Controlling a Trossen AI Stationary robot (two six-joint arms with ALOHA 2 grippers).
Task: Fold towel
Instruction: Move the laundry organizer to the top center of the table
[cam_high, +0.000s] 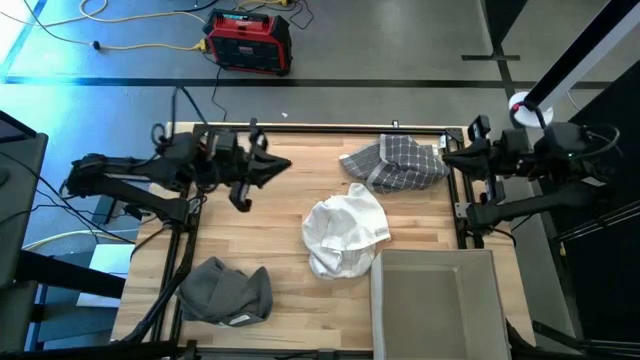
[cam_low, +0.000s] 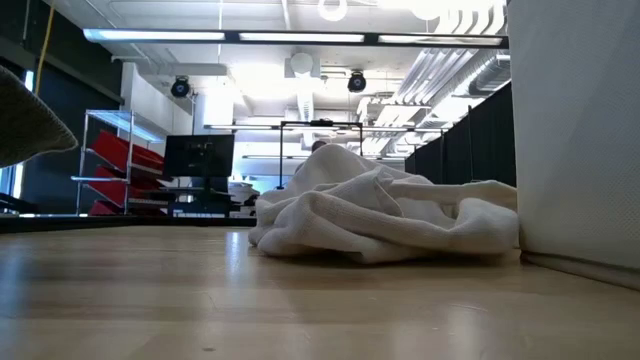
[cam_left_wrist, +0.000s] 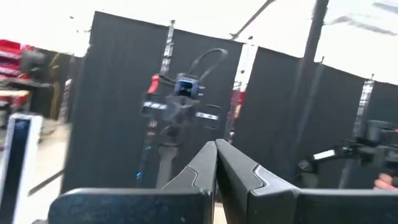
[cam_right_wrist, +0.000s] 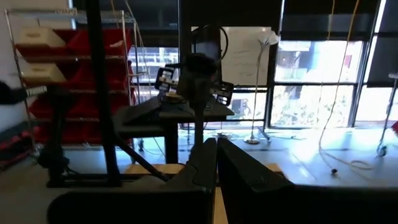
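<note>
**Towel fold: not started, only right arm parked**

High view: white towel (cam_high: 345, 232) lies crumpled at table (cam_high: 270, 250) centre, unfolded, touching the far corner of the grey bin (cam_high: 440, 300). Checked cloth (cam_high: 393, 163) sits bunched nr the far edge; grey cloth (cam_high: 226, 291) bunched at the near left. Left gripper (cam_high: 283, 165) hovers over the far-left area, well apart from the towel. Right gripper (cam_high: 447, 157) waits at the right edge, beside the checked cloth. Neither holds anything.

Low view: towel heaped in loose folds against the bin wall (cam_low: 575, 130); no flat layer, no crease. All fold steps remain, by my judgement.

Left wrist view: fingers (cam_left_wrist: 245, 180) pressed together, empty.

Right wrist view: fingers (cam_right_wrist: 202, 171) closed, empty.

Writing: none legible in any view.
</note>
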